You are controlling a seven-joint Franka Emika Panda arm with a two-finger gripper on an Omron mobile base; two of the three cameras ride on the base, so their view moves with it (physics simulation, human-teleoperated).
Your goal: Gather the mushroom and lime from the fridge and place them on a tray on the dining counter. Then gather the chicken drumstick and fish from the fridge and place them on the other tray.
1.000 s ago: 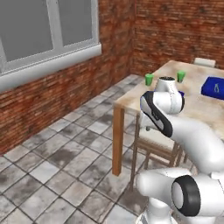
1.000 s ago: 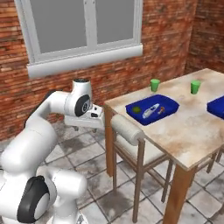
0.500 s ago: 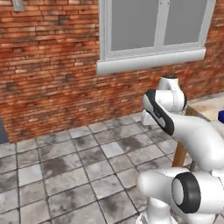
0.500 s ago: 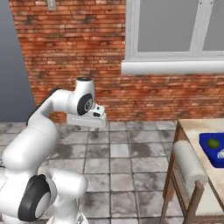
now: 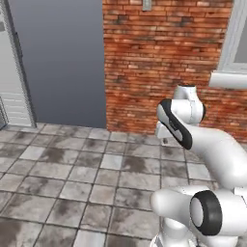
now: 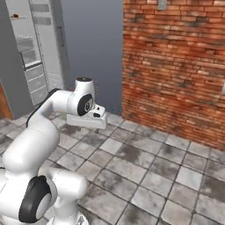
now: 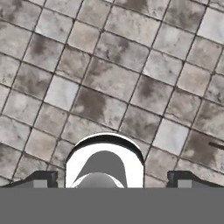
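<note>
In the left base view the white arm rises from the lower right and folds at mid-height in front of a red brick wall (image 5: 159,58); a broad flat grey backdrop fills the upper left beside the bricks, with a strip of the fridge's lighter interior at the far left edge; a white window sill (image 5: 229,79) juts out at the right edge; the floor (image 5: 72,178) is grey mottled tile.

In the right base view the arm comes up from the lower left and bends over the tiles; the gripper (image 6: 96,126) hangs from the wrist, pointing down at the floor, well above it; nothing sits between its jaws; the fridge stands at the upper left, its door swung open so that white inner shelves and door bins show; one small dark item lies on a high shelf, too small to name; the brick wall runs along the right.

In the hand view the camera looks straight down on the tiled floor; the two dark fingertips (image 7: 41,178) stand far apart at the lower corners, so the jaws are spread wide and hold nothing.
</note>
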